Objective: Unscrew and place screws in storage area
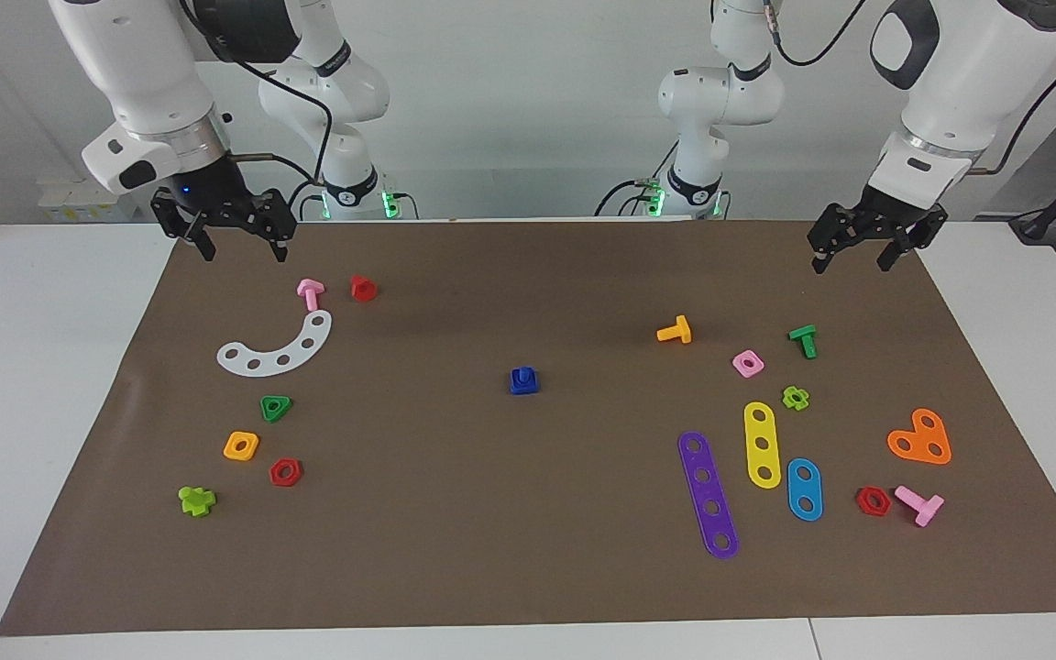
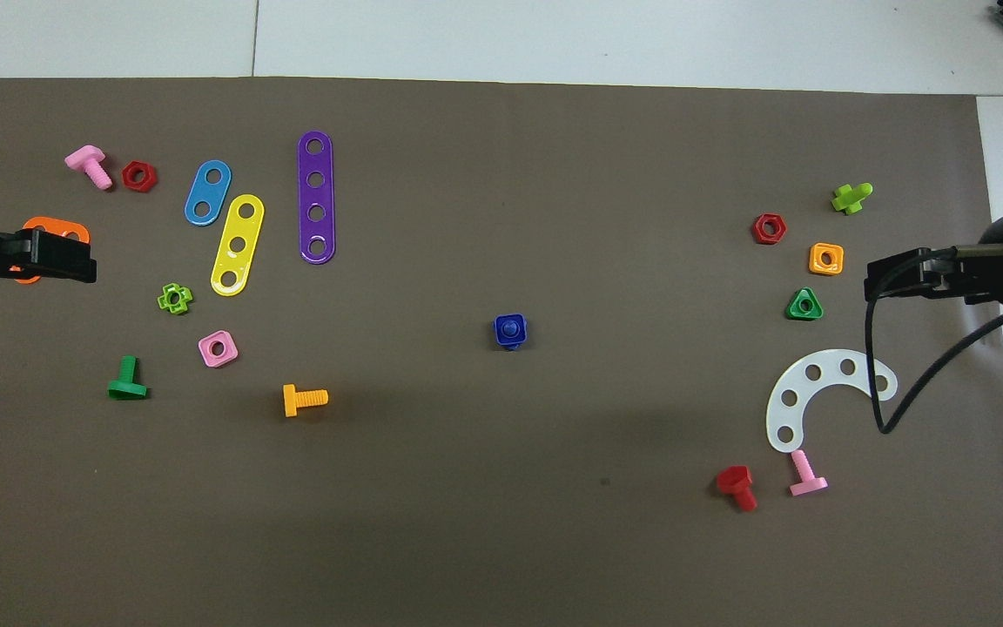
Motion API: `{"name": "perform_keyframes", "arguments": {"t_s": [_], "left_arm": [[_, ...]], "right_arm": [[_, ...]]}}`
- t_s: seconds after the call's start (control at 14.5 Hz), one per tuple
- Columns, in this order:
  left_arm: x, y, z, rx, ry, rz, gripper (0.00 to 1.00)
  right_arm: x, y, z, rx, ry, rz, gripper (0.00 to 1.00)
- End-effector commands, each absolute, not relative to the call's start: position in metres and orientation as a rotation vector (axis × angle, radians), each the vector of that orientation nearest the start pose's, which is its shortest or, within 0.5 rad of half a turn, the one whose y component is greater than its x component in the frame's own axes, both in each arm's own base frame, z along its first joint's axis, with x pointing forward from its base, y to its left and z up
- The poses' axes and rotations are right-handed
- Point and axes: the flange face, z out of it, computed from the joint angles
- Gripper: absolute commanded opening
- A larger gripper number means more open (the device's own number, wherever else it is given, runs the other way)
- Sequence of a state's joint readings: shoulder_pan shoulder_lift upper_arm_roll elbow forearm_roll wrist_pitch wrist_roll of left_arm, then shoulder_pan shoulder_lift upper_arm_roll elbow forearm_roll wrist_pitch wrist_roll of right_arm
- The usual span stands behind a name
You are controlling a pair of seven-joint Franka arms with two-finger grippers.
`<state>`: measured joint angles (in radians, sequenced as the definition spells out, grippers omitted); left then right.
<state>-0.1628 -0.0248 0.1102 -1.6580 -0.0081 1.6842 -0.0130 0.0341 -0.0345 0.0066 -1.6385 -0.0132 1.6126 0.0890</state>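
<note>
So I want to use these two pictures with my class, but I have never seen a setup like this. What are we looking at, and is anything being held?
These are two robot arms at a table covered by a brown mat. One picture faces the robots from across the table; the other looks steeply down from their own end, so the sides appear swapped.

Each arm ends in a two-finger tool. The left tool and the right tool both hang open above the mat's corners, holding nothing.

Coloured toy bolts, nuts and strips with holes lie scattered toward both ends. Alone in the middle sits the blue bolt, apparently screwed into a blue nut.
</note>
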Motion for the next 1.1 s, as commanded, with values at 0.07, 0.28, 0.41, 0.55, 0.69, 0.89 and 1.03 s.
{"name": "perform_keyframes", "arguments": {"t_s": [0.07,0.28,0.41,0.55,0.69,0.89,1.03], "left_arm": [[0.549,-0.026,0.605,-3.135,0.122,-0.081,1.00],[0.528,-0.060,0.583,-3.130,0.264,0.000,1.00],[0.514,-0.096,0.561,-3.130,0.329,-0.032,1.00],[0.508,-0.148,0.543,-3.141,0.289,-0.030,1.00],[0.514,-0.194,0.521,-3.189,0.193,-0.030,1.00],[0.525,-0.275,0.479,-3.230,-0.032,-0.096,1.00],[0.530,-0.306,0.463,-3.255,-0.131,-0.183,1.00]], "right_arm": [[0.543,0.019,0.618,-3.134,0.041,-0.002,1.00],[0.543,0.017,0.618,-3.132,0.044,-0.002,1.00],[0.543,0.018,0.619,-3.132,0.041,-0.004,1.00],[0.543,0.021,0.619,-3.134,0.032,-0.004,1.00],[0.543,0.021,0.618,-3.133,0.032,-0.002,1.00],[0.543,0.021,0.618,-3.133,0.032,-0.002,1.00],[0.543,0.021,0.619,-3.134,0.032,-0.004,1.00]]}}
